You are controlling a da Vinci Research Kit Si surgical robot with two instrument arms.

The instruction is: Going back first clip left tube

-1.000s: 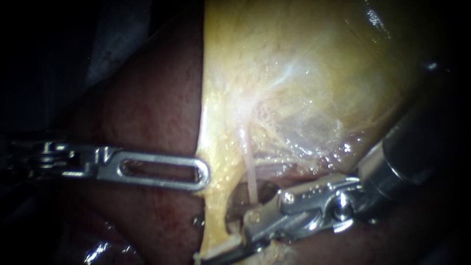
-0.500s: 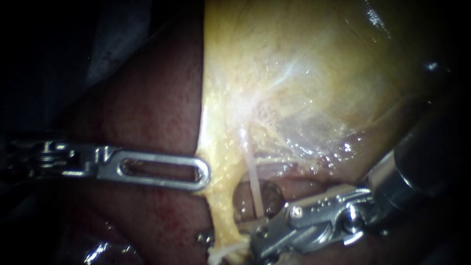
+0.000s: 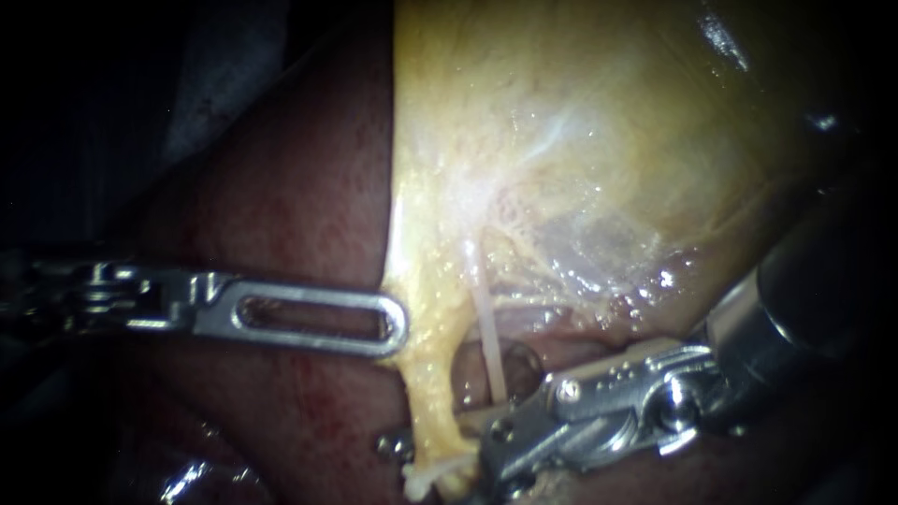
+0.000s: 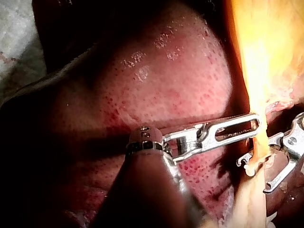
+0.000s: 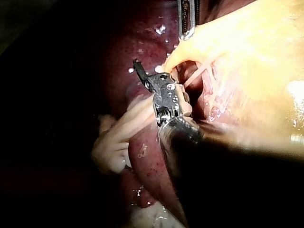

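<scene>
The yellow gallbladder (image 3: pixel 580 122) lies against the dark red liver (image 3: pixel 281 215). A yellow band of tissue (image 3: pixel 432 402) hangs from its lower edge, with a thin white tube (image 3: pixel 488 346) just to its right. My left instrument (image 3: pixel 398 329) comes in level from the left, its slotted jaws shut on the gallbladder's edge where the band begins. My right instrument (image 3: pixel 491 458) lies to the right of the band, below the white tube. In the left wrist view its jaws (image 4: pixel 260 175) stand apart, either side of the band. A small metal glint (image 3: pixel 393 445), the tip of one of these jaws, sits left of the band.
Liver surface (image 4: pixel 156 85) fills the space beside and under my left instrument's shaft. In the right wrist view pale tissue (image 5: pixel 118 137) lies beside my right instrument (image 5: pixel 152 71), and my left instrument's jaw tip (image 5: pixel 187 19) shows ahead of it. A wet glint (image 3: pixel 187 477) marks the lower left.
My right instrument has drawn back to the right; one jaw still reaches behind the yellow band. More of the white tube shows. My left instrument has held its grip, edging slightly right.
</scene>
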